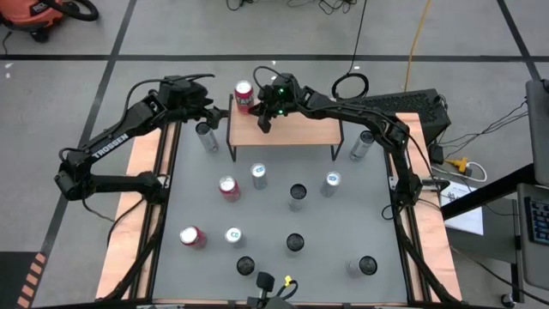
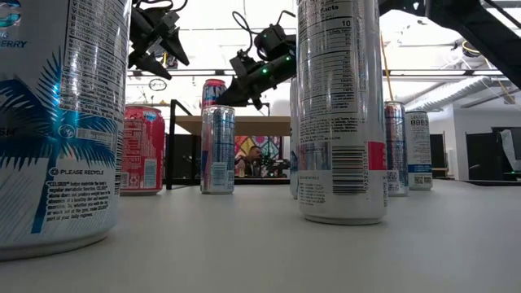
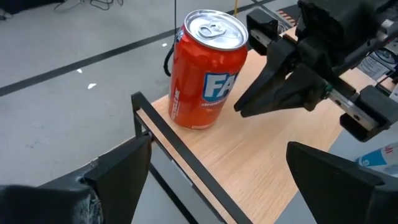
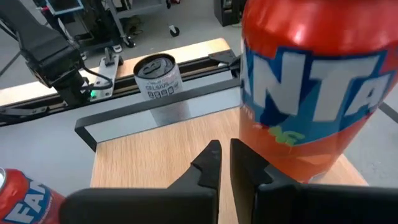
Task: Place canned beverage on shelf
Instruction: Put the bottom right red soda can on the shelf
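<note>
Red Fanta can (image 1: 244,94) stood upright on the shelf (image 1: 296,129) corner, right gripper (image 1: 267,121) pressed shut beside the can, brand lettering read only from wrist views, left gripper (image 1: 208,106) spread wide nearby.

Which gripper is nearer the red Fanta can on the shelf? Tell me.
Right. The right gripper, shut and empty, sits just beside the red Fanta can over the shelf. The left gripper, open, hovers farther off, past the shelf's end.
</note>
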Robot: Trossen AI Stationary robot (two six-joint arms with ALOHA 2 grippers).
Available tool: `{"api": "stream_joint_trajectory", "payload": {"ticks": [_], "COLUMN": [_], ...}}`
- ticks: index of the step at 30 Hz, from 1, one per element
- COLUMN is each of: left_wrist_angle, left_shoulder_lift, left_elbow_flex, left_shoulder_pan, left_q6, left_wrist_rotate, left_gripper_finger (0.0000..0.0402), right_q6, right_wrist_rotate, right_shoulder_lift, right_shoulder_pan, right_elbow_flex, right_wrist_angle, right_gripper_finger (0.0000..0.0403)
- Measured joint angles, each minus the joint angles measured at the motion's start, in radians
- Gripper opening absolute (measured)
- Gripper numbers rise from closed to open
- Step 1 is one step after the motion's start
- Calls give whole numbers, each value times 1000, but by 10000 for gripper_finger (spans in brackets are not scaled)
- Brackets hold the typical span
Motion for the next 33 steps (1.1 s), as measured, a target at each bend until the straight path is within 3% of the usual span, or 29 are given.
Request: {"api": "stream_joint_trajectory", "payload": {"ticks": [33], "left_wrist_angle": [-5], "left_shoulder_lift": [0], "left_elbow_flex": [0], "left_shoulder_pan": [0], "left_q6": [-24], "left_wrist_rotate": [0], "left_gripper_finger": [375], "right_q6": [-4], "right_wrist_rotate": [35], "right_shoulder_lift": [5], "right_shoulder_pan": [1], "right_elbow_flex": [0], "right_wrist_angle": [61], "right_gripper_finger": [0]}}
